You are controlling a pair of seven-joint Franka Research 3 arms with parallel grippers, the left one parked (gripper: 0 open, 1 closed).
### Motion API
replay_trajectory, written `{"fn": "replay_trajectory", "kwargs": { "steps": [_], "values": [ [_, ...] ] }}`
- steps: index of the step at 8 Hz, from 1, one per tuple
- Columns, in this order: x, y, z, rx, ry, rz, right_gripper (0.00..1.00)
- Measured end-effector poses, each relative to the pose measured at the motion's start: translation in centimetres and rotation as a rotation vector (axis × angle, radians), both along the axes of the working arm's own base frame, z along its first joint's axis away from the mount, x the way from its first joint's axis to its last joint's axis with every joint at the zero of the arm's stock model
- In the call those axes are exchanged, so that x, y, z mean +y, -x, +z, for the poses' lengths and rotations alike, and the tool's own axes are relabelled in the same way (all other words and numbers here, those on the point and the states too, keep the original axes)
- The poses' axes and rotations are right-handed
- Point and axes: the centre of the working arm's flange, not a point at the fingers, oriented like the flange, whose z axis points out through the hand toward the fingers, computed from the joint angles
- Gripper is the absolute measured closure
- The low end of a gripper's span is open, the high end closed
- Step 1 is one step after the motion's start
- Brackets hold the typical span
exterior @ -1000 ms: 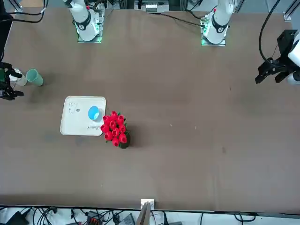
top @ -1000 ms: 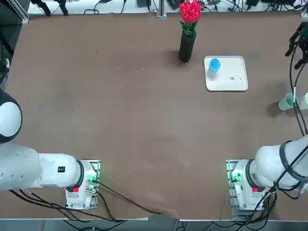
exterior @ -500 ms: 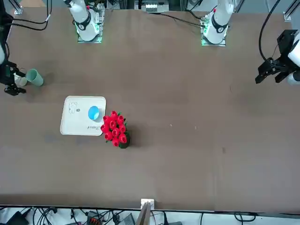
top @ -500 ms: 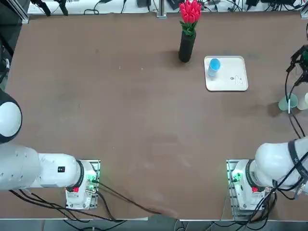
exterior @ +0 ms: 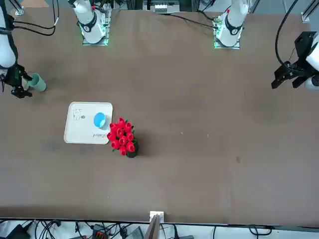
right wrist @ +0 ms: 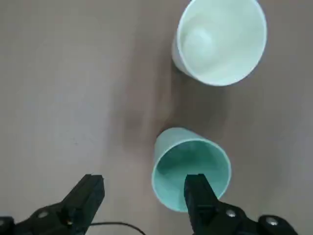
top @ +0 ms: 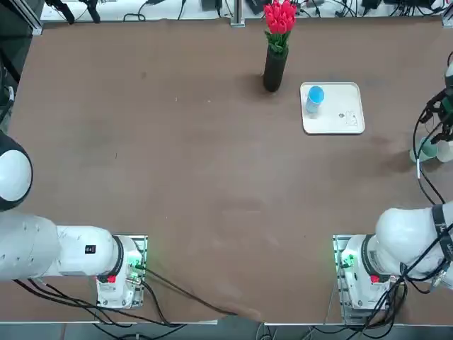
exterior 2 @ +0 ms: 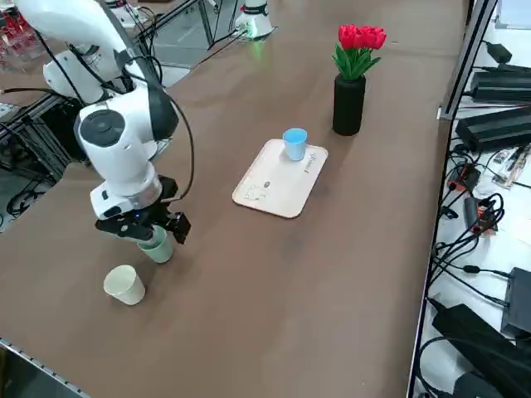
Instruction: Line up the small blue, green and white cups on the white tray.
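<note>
A light blue cup (top: 315, 96) (exterior: 99, 120) (exterior 2: 294, 143) stands upright in a far corner of the white tray (top: 341, 119) (exterior: 79, 132) (exterior 2: 270, 192). The green cup (top: 426, 149) (exterior: 37, 82) (exterior 2: 158, 247) (right wrist: 190, 169) and the white cup (top: 446, 150) (exterior 2: 125, 284) (right wrist: 220, 41) stand upright side by side off the tray, near the table's right edge. My right gripper (top: 432, 133) (exterior: 19, 87) (exterior 2: 144, 230) (right wrist: 144, 188) hangs open just above the green cup. One finger (right wrist: 198, 193) is over its mouth, the other (right wrist: 85, 193) beside it. In the front view the gripper hides the white cup.
A tall dark vase (top: 274, 68) (exterior: 131, 150) (exterior 2: 348, 104) of red flowers stands close to the tray, on the side nearest the blue cup. Table edges (exterior 2: 50, 352) run close by the two loose cups. Cables trail from my right arm over that area.
My right arm has swung back toward the robot's side and come down over the green and white cups. Its gripper stayed open. No cup has moved.
</note>
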Motion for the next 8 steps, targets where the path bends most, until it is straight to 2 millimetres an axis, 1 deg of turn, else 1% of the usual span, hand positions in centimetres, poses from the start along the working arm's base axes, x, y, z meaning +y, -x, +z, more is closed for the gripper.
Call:
{"fn": "replay_trajectory", "kwargs": {
  "steps": [2,5,6,8],
  "values": [
    [-0.7,0.8,-0.3,-0.008,0.005,-0.012,0.00],
    [-0.3,1.8,-2.1,-0.027,0.024,-0.013,0.06],
    [-0.2,1.9,-2.5,-0.023,0.022,-0.011,0.15],
    [0.1,1.9,-3.2,-0.013,0.014,-0.003,0.57]
  ]
}}
